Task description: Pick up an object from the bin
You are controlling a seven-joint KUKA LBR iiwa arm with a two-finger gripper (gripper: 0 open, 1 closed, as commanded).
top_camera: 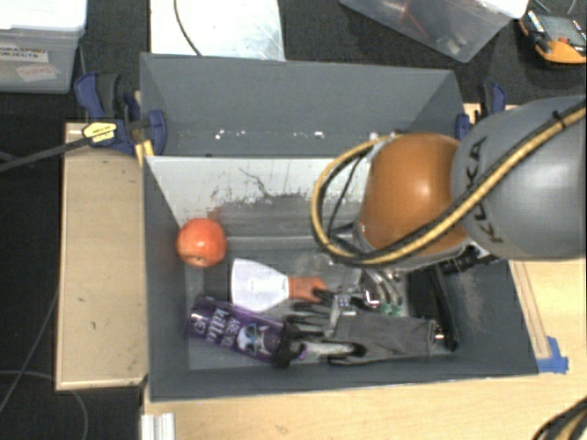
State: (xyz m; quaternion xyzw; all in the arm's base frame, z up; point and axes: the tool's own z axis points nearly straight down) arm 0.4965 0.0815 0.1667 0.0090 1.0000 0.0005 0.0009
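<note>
**Pincer (337, 310) low in the grey bin (293, 99), near its front wall**
The pincer sits under the arm's orange cover, just beside a white item with an orange end (261, 285), above a purple packet (229, 326) and a black tangle (307, 345). Open, closed or gripping: it cannot be told. An orange ball (201, 243) lies apart, leftward.

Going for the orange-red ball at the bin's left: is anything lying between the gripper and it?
Yes. The white object with an orange end lies on the line from the gripper to the orange-red ball, and the purple packet sits just to the front of that line. Nothing lies on the ball itself.
</note>
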